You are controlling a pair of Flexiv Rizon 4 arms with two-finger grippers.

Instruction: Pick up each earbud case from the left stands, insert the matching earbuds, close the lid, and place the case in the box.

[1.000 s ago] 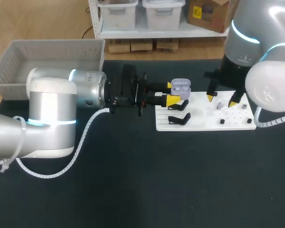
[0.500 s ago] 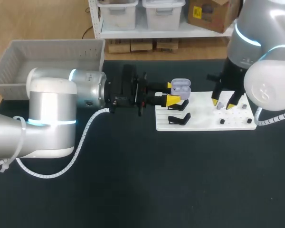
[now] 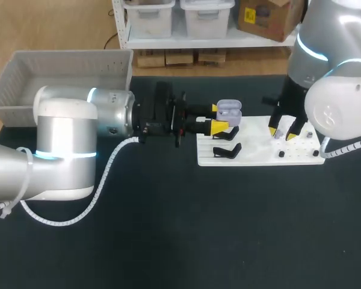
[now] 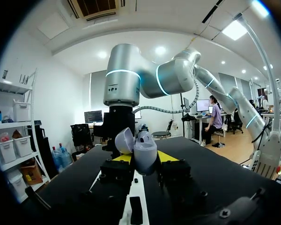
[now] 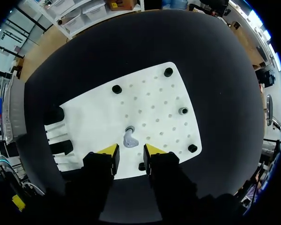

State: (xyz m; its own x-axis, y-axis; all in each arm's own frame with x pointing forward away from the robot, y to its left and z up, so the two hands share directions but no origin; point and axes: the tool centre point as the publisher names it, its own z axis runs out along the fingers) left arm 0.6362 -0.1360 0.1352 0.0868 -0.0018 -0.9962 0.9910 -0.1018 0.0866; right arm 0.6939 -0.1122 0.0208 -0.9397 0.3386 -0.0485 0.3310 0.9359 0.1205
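Our left gripper (image 4: 144, 160) is clamped on the lavender earbud case (image 4: 145, 152), w/ one yellow tip pressed on either side of its body. The case sits upright between the fingers, its lid (image 4: 124, 140) swung open. In the head view the left arm comes in from the left, lying approx. level over the dark table (image 3: 168, 241). It holds the case by the far-left corner of the white board (image 3: 259, 158), close to the two black stands (image 3: 227, 149) along the board's left side.

Our right gripper (image 5: 130, 151) points down over the board's right half, fingers partly closed & a little apart. A small lavender-grey earbud (image 5: 129, 138) stands on the board just ahead of the gap between the yellow tips. As far as we can see it touches neither finger, though the head view is too small to confirm that. Several black pegs (image 5: 116, 89) sit round it on the perforated board, one near the far-right corner, one midway along the far edge & others nearer the fingers.

The grey box (image 3: 60, 72) is at the far left by the table's edge, behind the left arm & well apart from both grippers
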